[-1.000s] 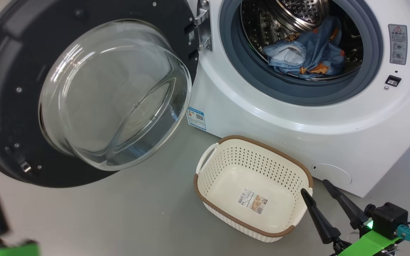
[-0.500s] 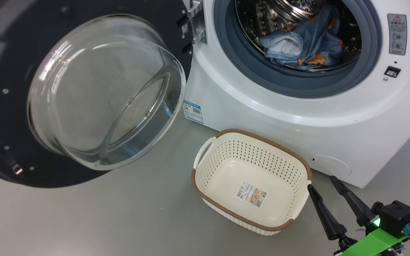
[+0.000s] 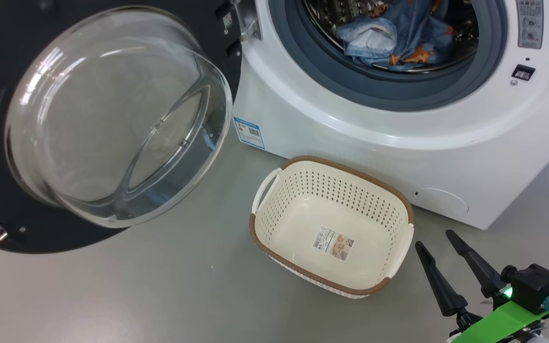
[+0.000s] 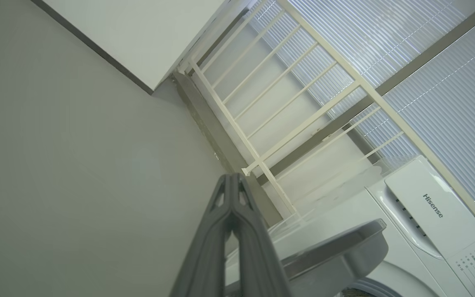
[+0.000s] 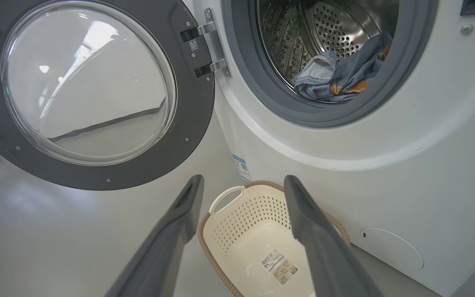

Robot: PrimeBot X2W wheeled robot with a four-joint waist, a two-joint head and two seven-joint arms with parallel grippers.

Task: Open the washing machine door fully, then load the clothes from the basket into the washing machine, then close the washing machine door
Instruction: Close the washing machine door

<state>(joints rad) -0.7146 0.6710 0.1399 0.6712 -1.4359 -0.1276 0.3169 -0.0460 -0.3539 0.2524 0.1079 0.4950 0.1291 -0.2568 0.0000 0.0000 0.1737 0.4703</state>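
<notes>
Nearby, perforated cream basket (image 3: 341, 193) beside wide-spread right gripper (image 3: 434, 238); left gripper (image 4: 232, 178) tight together, empty.

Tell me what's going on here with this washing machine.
Laundry loading, nearly done. The washing machine door stands wide open, and a light blue garment with orange-brown figures lies in the drum. The basket on the floor in front of the washing machine is empty. The robot's right pincer hovers open beside the basket, holding nothing; the left pincer is shut, gripping nothing. Closing the door looks like what remains.
</notes>
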